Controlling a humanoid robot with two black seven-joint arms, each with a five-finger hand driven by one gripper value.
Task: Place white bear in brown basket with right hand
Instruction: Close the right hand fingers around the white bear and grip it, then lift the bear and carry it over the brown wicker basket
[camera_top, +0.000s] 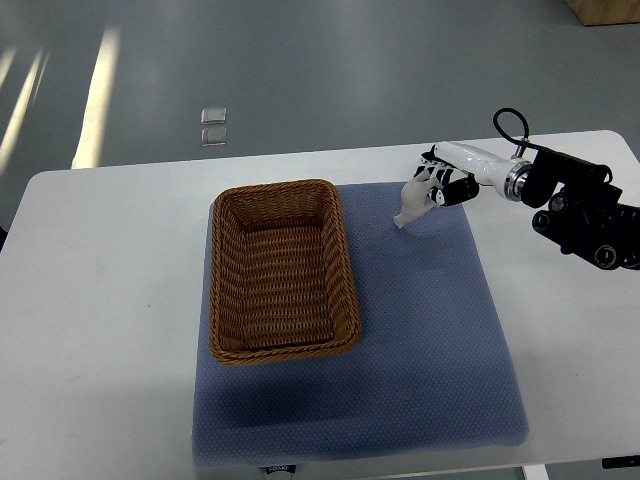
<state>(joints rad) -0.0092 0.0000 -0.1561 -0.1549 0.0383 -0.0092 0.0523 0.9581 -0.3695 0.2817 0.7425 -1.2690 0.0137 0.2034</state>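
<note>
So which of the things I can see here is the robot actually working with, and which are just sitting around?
Part of the job:
- white bear, gripped in the right hand
- brown basket, nothing inside it

Just there:
- blue mat under the basket
- white table
- two small clear squares on the floor beyond the table
</note>
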